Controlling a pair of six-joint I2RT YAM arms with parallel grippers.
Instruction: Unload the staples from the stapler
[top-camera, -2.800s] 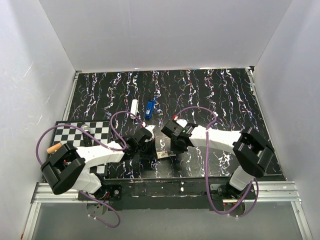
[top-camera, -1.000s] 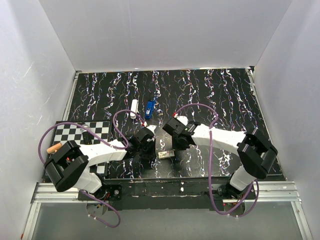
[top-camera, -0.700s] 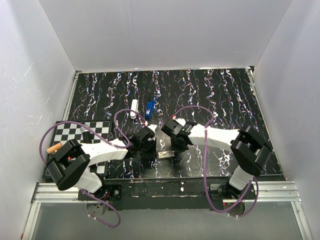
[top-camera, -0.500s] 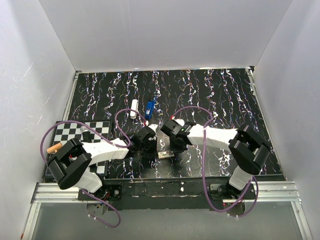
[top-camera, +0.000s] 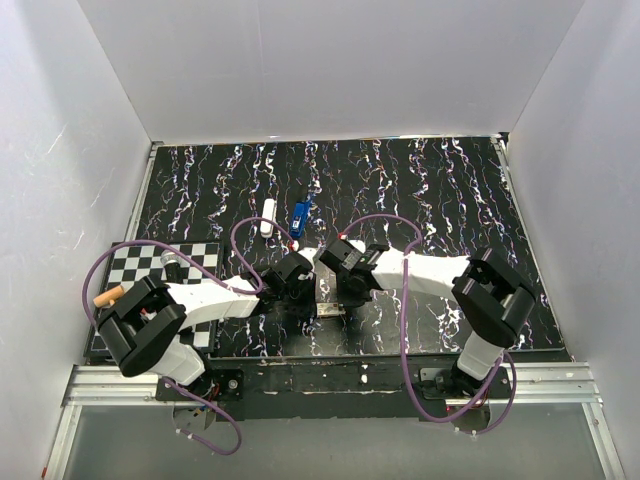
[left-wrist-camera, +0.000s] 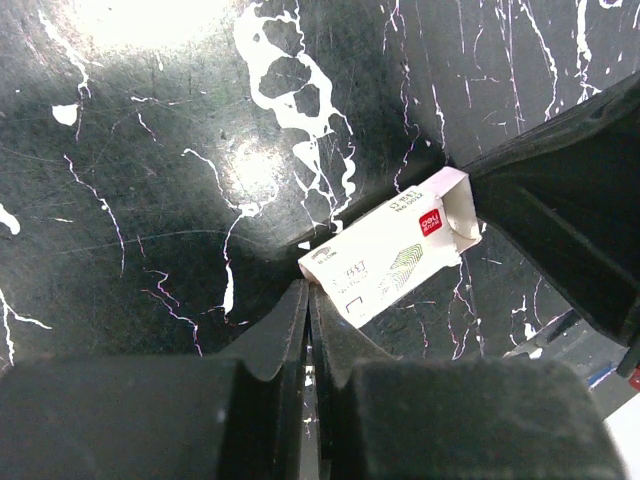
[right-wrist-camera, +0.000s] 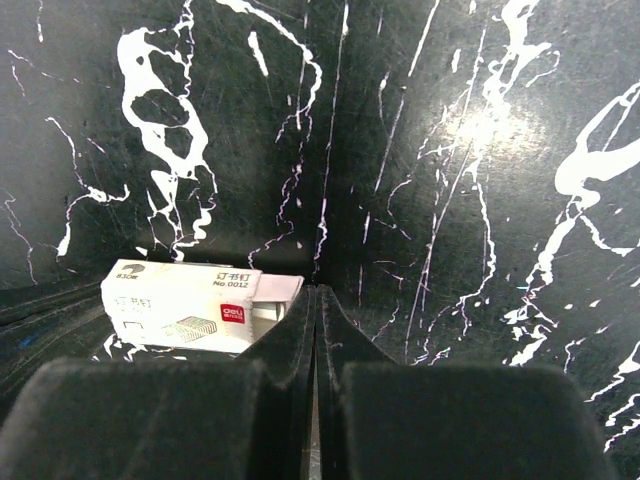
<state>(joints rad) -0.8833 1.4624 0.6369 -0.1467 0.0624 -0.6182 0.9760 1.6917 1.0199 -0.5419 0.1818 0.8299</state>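
Partly hidden staple box (right-wrist-camera: 185, 305), corner behind closed right hand (right-wrist-camera: 316, 293)

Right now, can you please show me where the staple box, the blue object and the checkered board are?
staple box (right-wrist-camera: 180, 305): right wrist view, on its printed top face.
blue object (top-camera: 299, 217): top external view, on its middle.
checkered board (top-camera: 137, 269): top external view, on a bare square near its left end.
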